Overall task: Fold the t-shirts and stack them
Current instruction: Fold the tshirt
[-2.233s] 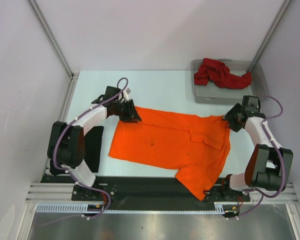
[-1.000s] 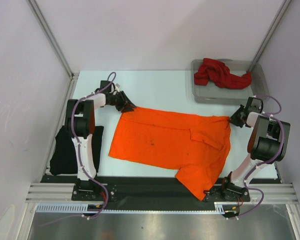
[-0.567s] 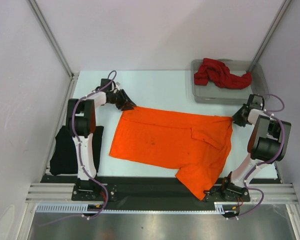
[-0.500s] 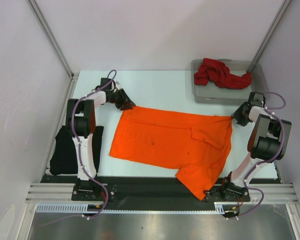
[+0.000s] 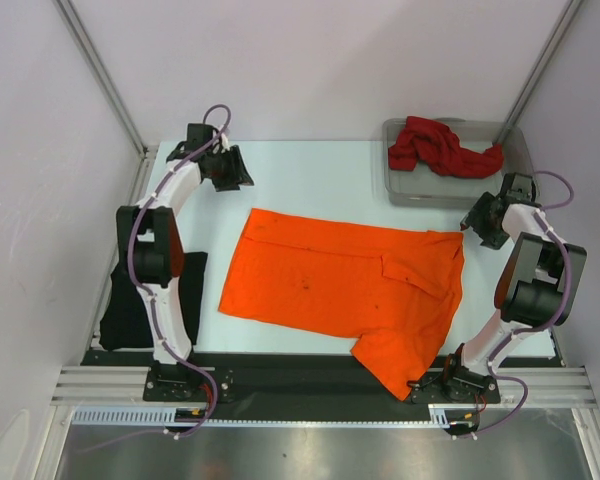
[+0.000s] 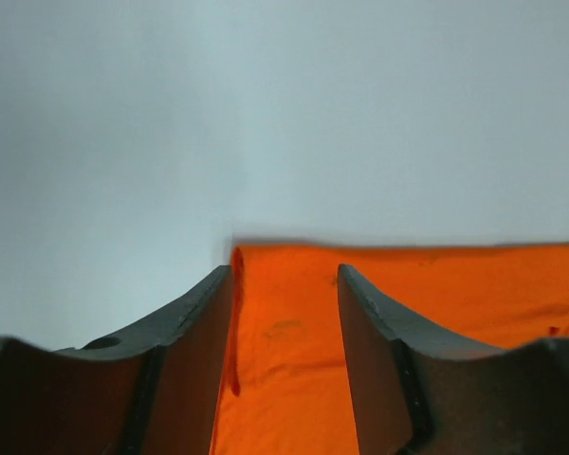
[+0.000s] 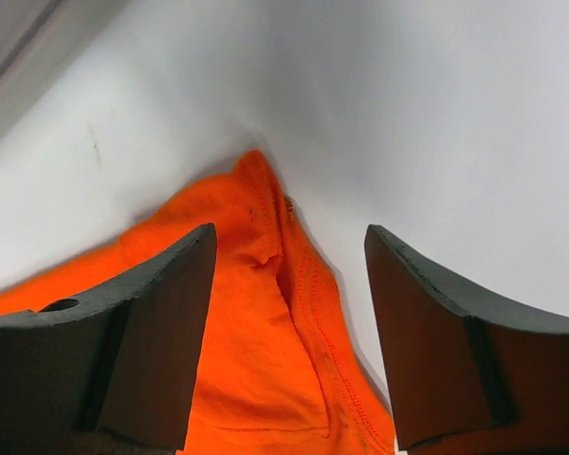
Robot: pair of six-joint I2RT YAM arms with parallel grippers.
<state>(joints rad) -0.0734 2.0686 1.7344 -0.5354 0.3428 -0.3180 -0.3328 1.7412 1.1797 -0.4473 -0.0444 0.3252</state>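
Observation:
The bright orange t-shirt [image 5: 345,285] lies spread flat across the middle of the table, one sleeve reaching the near edge. My left gripper [image 5: 230,170] hangs open past its far left corner, apart from the cloth. In the left wrist view the orange t-shirt [image 6: 436,303] shows beneath the open left gripper [image 6: 284,275]. My right gripper [image 5: 480,220] stands open just beyond the far right corner. The right wrist view has that orange corner [image 7: 256,322] lying loose below the open right gripper [image 7: 289,229]. A dark red t-shirt [image 5: 440,145] is bunched in the tray. A black t-shirt [image 5: 120,315] lies at the left edge.
The clear grey tray [image 5: 430,187] stands at the back right, close to my right gripper. White walls and metal posts close in the table on the left, back and right. A black strip runs along the near edge by the arm bases.
Both grippers have let go of the orange t-shirt's far corners and opened. The left one drew back to the far left, the right one slightly outward. The shirt has settled flat.

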